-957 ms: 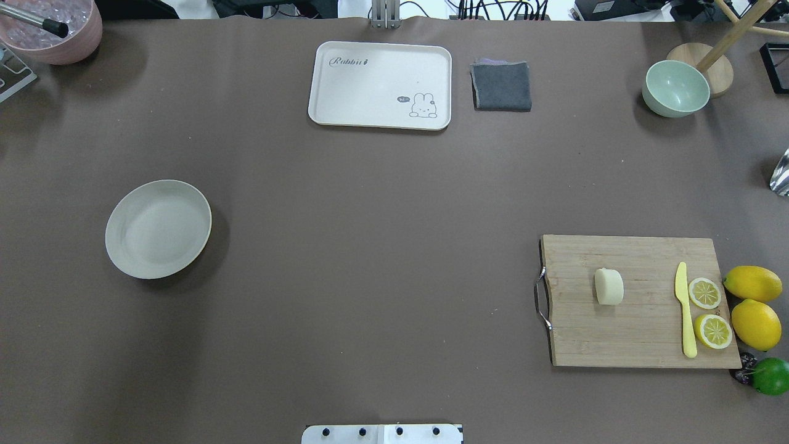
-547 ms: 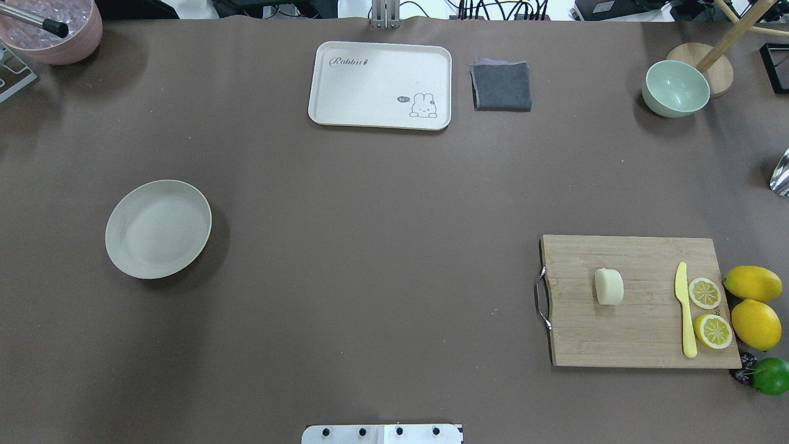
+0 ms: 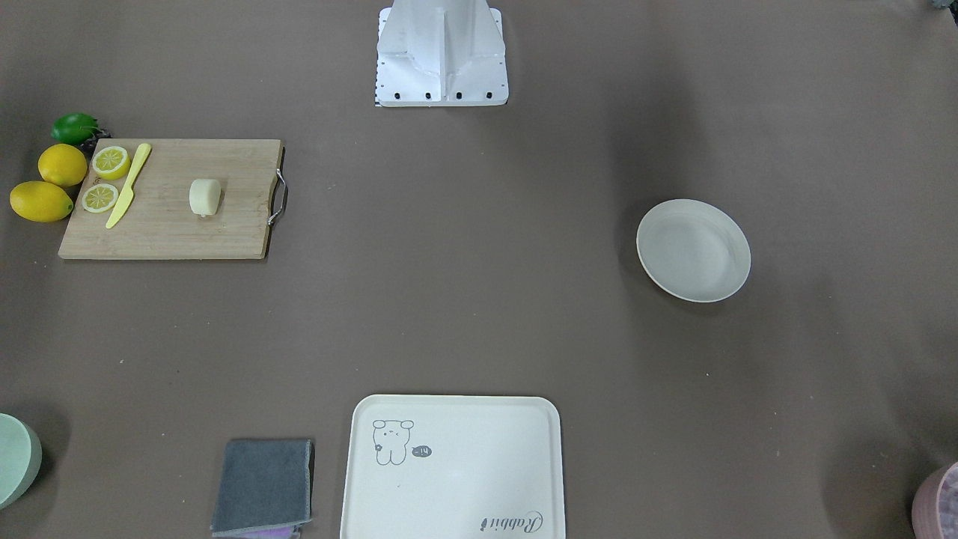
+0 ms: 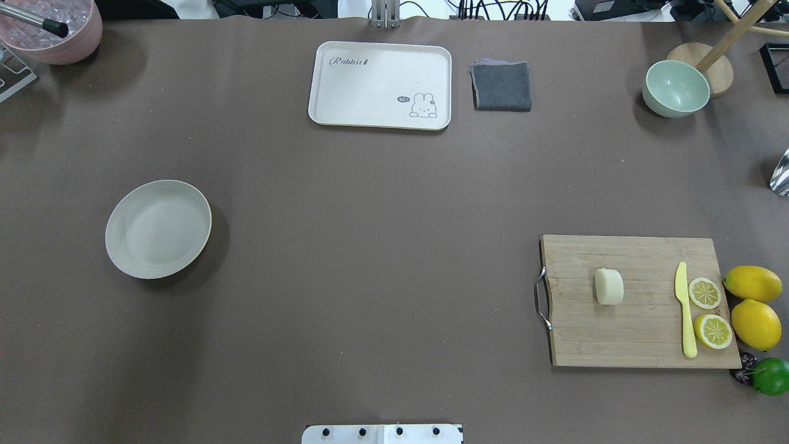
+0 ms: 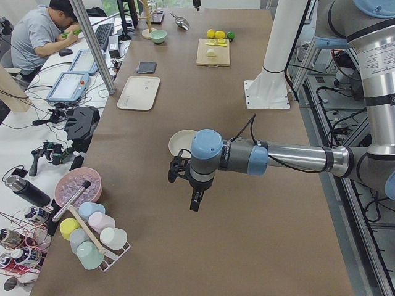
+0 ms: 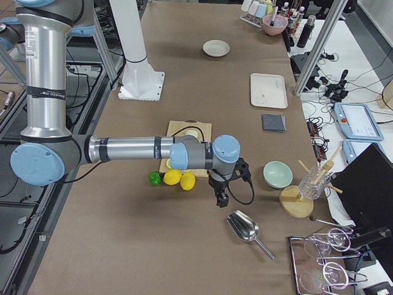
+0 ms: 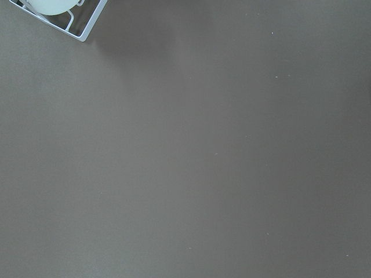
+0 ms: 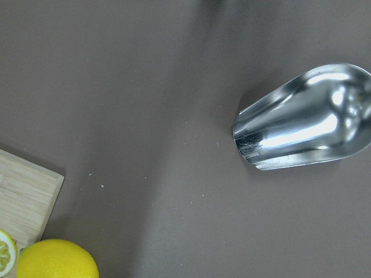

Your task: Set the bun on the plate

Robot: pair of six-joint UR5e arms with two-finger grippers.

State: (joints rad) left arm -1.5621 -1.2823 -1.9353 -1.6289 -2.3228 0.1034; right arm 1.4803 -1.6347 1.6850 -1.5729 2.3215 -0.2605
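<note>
The bun (image 4: pixel 609 286) is a pale cream lump lying on a wooden cutting board (image 4: pixel 641 336) at the table's right, also visible in the front-facing view (image 3: pixel 204 197). The plate (image 4: pixel 158 229) is round, off-white and empty, far off on the table's left (image 3: pixel 693 250). My left gripper (image 5: pixel 195 200) shows only in the exterior left view, hanging over bare table near the plate (image 5: pixel 178 143). My right gripper (image 6: pixel 221 200) shows in the exterior right view and at the top edge of the left one, beyond the lemons and away from the bun. Whether either is open or shut I cannot tell.
On the board lie a yellow knife (image 4: pixel 684 317) and two lemon halves (image 4: pixel 704 293); whole lemons (image 4: pixel 752 283) and a lime (image 4: pixel 770 375) sit beside it. A cream tray (image 4: pixel 380 85), grey cloth (image 4: pixel 502 86) and green bowl (image 4: pixel 675 88) stand at the back. A metal scoop (image 8: pixel 307 116) lies under my right wrist.
</note>
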